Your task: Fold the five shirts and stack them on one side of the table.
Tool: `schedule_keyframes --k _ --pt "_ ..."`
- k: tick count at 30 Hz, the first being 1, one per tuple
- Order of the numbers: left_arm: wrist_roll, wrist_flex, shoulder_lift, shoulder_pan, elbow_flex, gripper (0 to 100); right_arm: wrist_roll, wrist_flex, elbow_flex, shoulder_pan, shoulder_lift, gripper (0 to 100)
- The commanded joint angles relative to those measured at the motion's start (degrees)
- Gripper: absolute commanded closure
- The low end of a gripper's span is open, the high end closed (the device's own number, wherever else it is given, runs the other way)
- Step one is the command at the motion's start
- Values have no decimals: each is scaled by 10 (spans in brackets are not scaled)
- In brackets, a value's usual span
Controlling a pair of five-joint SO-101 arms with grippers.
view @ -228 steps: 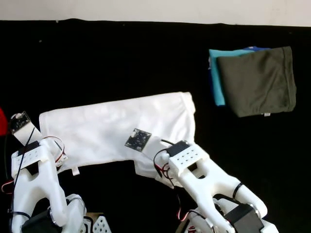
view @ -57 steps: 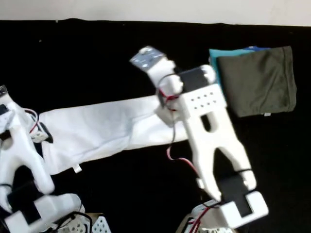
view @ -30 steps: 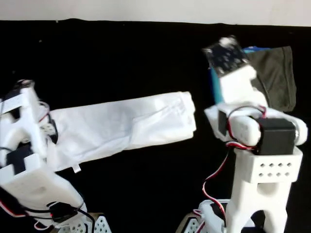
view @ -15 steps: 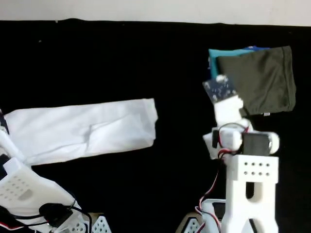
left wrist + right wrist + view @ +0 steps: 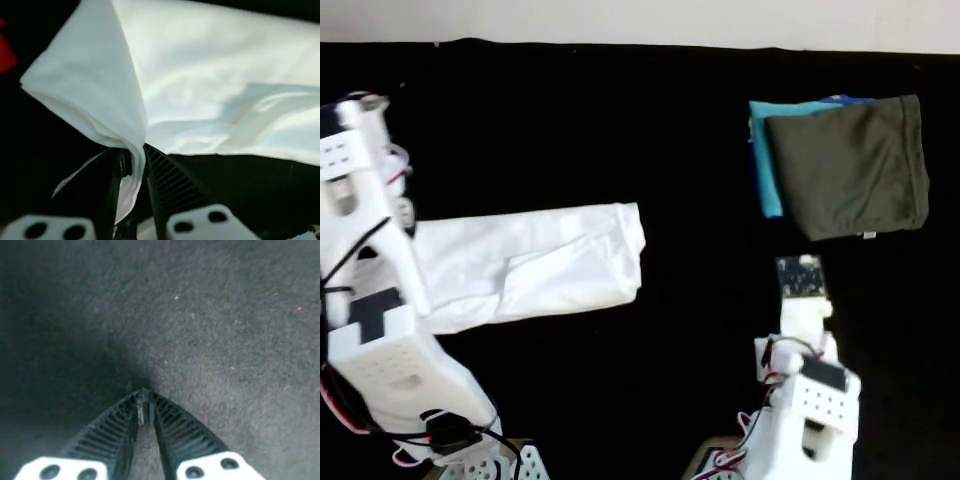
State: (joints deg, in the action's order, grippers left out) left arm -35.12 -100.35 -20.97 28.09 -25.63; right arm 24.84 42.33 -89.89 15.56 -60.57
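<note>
A white shirt (image 5: 530,265) lies folded into a long band across the left half of the black table. My left gripper (image 5: 139,150) is shut on its left end and holds that edge lifted, so the white shirt (image 5: 210,90) hangs in a fold from the jaws. In the high view the left arm (image 5: 365,230) stands tall over that end. My right gripper (image 5: 144,400) is shut with nothing in it, just above bare black cloth. The right arm (image 5: 805,350) sits low at the front right, apart from the shirt.
A stack of folded shirts (image 5: 845,165) lies at the back right, a dark olive one on top and a teal one (image 5: 767,160) showing under it. A red patch (image 5: 7,50) shows beside the lifted shirt edge. The black tablecloth (image 5: 570,120) ends at a pale wall behind.
The right arm let go of the shirt and drew back to the front right. The left arm has raised the shirt's left end, after dragging the shirt leftward.
</note>
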Motion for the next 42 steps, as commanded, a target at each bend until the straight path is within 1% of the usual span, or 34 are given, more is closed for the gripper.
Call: schedule_keyframes --k 1,5,11,15,18,21,24,30,34,39,40,42 --pt "40 -10 49 -81 -22 991 4 -59 -64 28 -34 993" --pt "93 -11 86 -176 -22 991 4 -58 -85 29 -81 993" --pt "137 -10 109 -338 -22 991 4 -40 -107 30 -129 993" --pt "168 -9 75 -429 -22 991 4 -33 -109 30 -145 993" --pt "171 -9 21 -473 -25 991 4 -33 -109 30 -147 993" --pt "171 23 -36 -492 -26 991 4 -33 -109 30 -147 993" --pt "171 71 -77 -495 -27 991 4 -33 -109 30 -147 993" --pt "171 153 -90 -493 -27 991 3 -33 -109 30 -148 993" --pt "171 184 -90 -500 -27 991 3 -33 -109 30 -148 993" --pt "173 198 -92 -503 -27 985 3 -33 -109 30 -148 993" --pt "178 198 -91 -503 -27 972 3 -33 -109 30 -148 993" --pt "205 195 -89 -500 -28 906 3 -33 -109 30 -148 993"
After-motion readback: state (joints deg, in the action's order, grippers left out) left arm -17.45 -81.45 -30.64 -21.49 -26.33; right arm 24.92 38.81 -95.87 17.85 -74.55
